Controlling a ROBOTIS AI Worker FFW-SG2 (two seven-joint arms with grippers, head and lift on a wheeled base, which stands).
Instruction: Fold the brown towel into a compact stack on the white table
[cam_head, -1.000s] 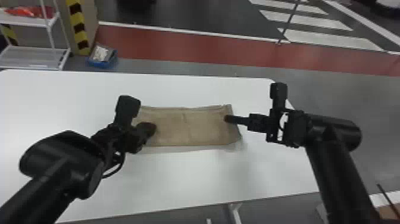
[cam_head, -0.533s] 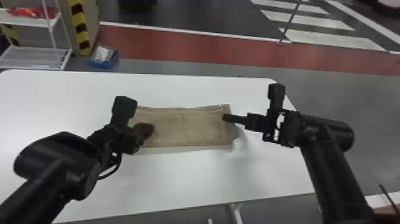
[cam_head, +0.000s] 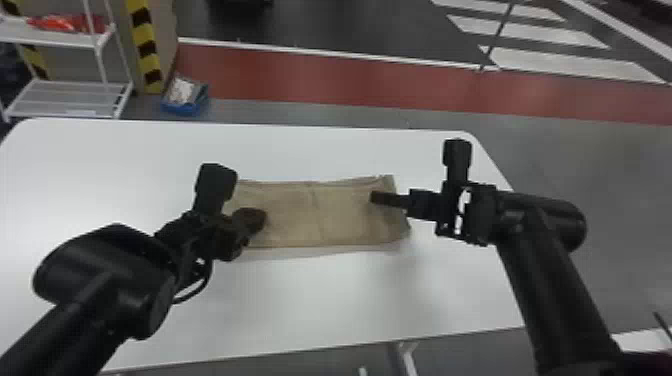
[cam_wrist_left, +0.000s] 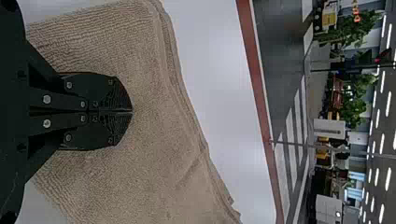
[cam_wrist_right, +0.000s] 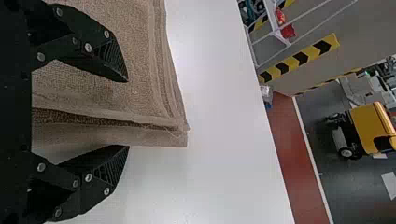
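Note:
The brown towel lies as a flat folded strip on the white table. My left gripper is over the towel's left end; in the left wrist view the left gripper is shut, tips together above the cloth. At the towel's right end is my right gripper. In the right wrist view the right gripper stands open, its fingers on either side of the towel's layered edge, one over the cloth and one beyond it. Whether either gripper touches the towel I cannot tell.
A white wire shelf with red items stands behind the table at the left. Near it, a blue box sits on the floor. The table's right edge passes beneath the right arm.
In the head view, the left arm and the towel appear slightly farther right than a second ago. The right gripper's tips have moved slightly inward over the towel's right end.

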